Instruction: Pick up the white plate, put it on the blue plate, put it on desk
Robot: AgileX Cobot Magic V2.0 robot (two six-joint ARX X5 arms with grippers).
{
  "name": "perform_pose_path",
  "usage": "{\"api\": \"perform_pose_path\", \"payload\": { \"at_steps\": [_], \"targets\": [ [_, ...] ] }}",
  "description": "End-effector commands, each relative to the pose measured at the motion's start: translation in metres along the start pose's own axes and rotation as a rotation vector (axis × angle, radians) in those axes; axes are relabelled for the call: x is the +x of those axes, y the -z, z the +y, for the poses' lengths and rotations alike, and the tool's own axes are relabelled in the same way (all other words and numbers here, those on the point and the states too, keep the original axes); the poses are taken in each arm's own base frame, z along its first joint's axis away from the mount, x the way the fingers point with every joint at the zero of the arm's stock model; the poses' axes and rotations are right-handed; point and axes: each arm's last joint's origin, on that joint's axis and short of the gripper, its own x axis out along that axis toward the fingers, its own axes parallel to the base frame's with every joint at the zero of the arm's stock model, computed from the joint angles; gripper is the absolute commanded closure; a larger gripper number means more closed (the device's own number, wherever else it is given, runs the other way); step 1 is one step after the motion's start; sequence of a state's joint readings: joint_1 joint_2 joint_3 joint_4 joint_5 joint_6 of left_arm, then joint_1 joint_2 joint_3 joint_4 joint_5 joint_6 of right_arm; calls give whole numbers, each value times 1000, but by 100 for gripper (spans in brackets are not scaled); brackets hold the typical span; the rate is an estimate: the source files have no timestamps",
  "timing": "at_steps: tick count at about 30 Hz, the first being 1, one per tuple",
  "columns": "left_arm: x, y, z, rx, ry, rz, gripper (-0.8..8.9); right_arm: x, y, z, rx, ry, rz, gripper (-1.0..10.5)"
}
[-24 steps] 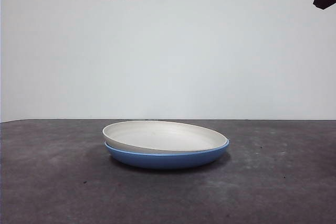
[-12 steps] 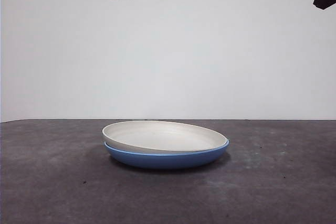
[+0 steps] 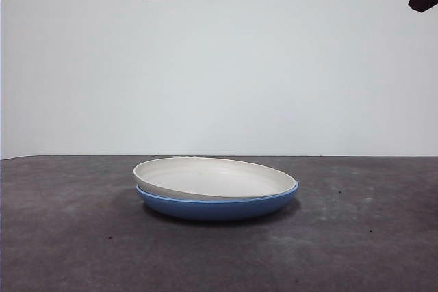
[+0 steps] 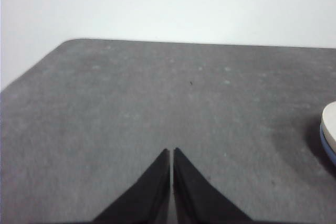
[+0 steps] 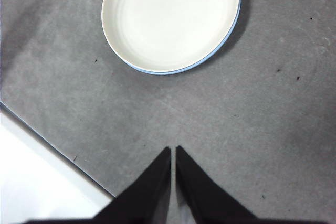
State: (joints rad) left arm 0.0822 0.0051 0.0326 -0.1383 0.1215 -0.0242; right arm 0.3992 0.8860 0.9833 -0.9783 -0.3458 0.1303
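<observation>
White plate sits nested in the blue plate, slightly tilted in the front view (one side of its rim rides higher than the other), the stack resting on the desk about mid-table. Neither arm is touching it. Right gripper hangs above the desk with the stack straight ahead of its tips and mostly in view, well apart from them; jaws pinched together, nothing between them. Left gripper is likewise closed and empty, over bare desk, and it only catches a sliver of both plates at the side edge of its view, so the stack lies off to its side, not in front. Judging from that, the right arm is better lined up for any next reach. The plates are round, so no long axis to align to; approach just needs a rim. Stacking looks done; what's left, if anything, is lifting the white plate off onto the desk.
</observation>
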Motion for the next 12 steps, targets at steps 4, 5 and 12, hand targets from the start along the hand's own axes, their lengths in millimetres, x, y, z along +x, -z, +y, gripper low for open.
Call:
{"api": "perform_pose_path", "payload": {
  "at_steps": [4, 5, 12],
  "targets": [
    [2, 11, 1, -18, -7, 62, 803, -2, -4, 3, -23, -8, -15, 937],
    [2, 11, 1, -18, -7, 62, 803, -2, -4, 3, -23, -8, -15, 937],
    [2, 11, 1, -18, -7, 62, 803, -2, -4, 3, -23, -8, -15, 937]
  ]
}}
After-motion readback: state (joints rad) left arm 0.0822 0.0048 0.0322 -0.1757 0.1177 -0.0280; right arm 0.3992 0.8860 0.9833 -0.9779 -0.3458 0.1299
